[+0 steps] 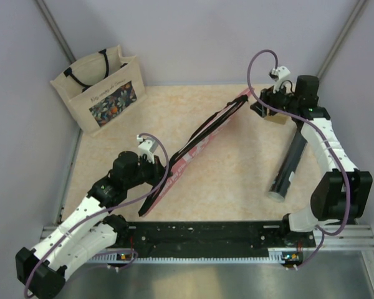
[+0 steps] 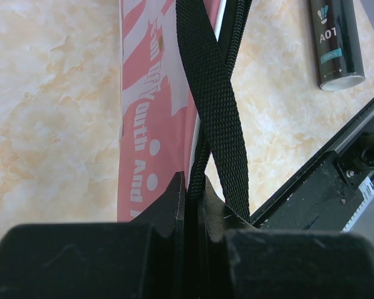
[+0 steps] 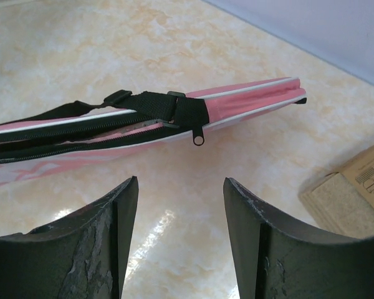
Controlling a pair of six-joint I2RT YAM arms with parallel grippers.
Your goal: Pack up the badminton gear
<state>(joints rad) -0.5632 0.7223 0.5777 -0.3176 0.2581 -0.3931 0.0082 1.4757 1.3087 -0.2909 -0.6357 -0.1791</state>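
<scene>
Pink cover (image 1: 199, 147) was held on edge over the table (image 1: 237, 180) with its long axis on a diagonal. Its near end pointed toward the left arm's base and its narrow far end toward the far right, beside the right arm's wrist. Its black strap (image 2: 218, 106) ran loosely along the top and twisted once just ahead of the left fingers. The zip along the upper edge gaped for most of its length, and the zipper pull (image 3: 199, 138) hung near the far tip.

The left gripper (image 2: 193, 184) sat low over the near part of the cover, jaws pressed together and pinching the cover's black zip edge beside the strap. The right gripper (image 3: 181, 180) hovered just short of the far tip, jaws spread wide with nothing between them.

The dark tube (image 1: 288, 165) lay on its side to the right of the cover, well apart from it, one end toward the near rail and the other toward the right wrist. A cardboard box (image 3: 352, 190) rested near the right fingers. The tote bag (image 1: 103, 93) stood upright in the far left corner
</scene>
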